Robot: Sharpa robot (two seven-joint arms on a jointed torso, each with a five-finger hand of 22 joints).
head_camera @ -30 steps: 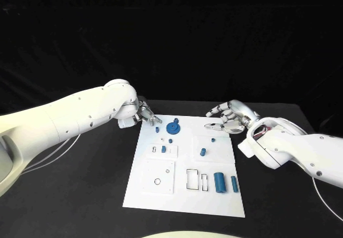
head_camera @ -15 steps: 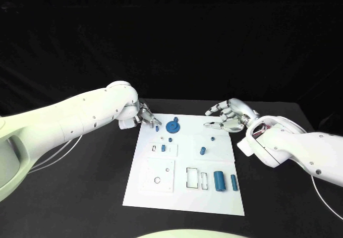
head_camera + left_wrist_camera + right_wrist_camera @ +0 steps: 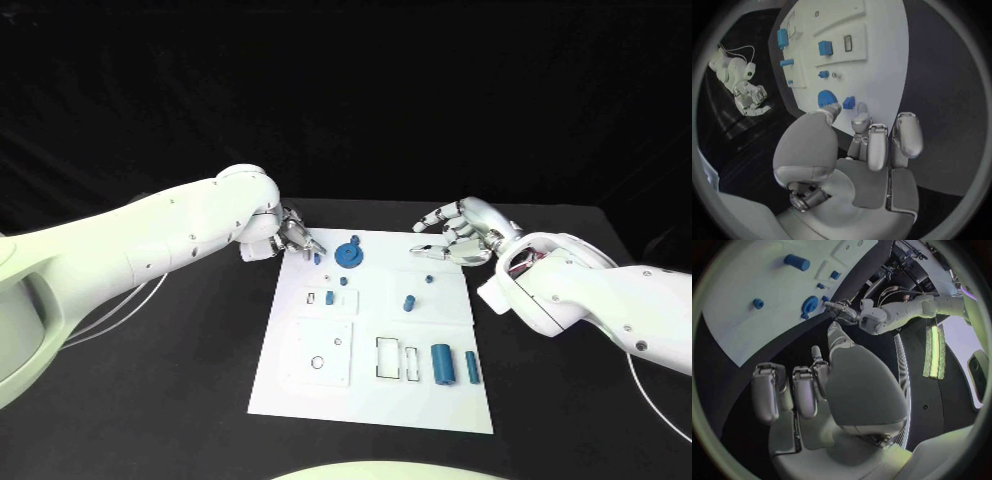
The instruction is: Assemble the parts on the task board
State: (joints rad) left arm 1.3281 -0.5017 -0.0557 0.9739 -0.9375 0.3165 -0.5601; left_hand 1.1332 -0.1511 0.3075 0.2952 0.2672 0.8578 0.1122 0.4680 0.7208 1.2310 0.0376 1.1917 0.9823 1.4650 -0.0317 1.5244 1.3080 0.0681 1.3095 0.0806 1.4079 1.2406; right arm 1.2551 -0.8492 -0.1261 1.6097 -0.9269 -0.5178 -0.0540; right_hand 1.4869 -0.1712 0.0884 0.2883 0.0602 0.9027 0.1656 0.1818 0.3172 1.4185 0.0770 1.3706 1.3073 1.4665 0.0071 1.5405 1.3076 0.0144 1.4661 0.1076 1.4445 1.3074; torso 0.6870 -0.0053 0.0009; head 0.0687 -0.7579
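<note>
Left hand (image 3: 294, 238) at the far left corner of the white board (image 3: 303, 385), fingertips down on a small blue peg (image 3: 316, 258) just beside the blue round gear (image 3: 349, 256). In the left wrist view the fingers (image 3: 862, 121) touch or nearly touch that peg (image 3: 849, 102); cannot tell if it is actually pinched yet. Right hand (image 3: 459, 236) hangs over the board's far right edge, fingers loosely curled and apart, holding nothing; nearest part is a tiny blue peg (image 3: 428, 280) below it.

Other parts: a blue block (image 3: 330, 299) at a slot mid-board, a short blue pin (image 3: 408, 305), a thick blue cylinder (image 3: 443, 366) and a thin blue rod (image 3: 473, 370) lying near the front, next to empty rectangular outlines.

Handling guess: parts look like hard plastic, light, stiff, smooth, so easy to tip or let slip. The peg probably best pinched across its sides near the top, kept upright. Cylinders would roll if nudged.
</note>
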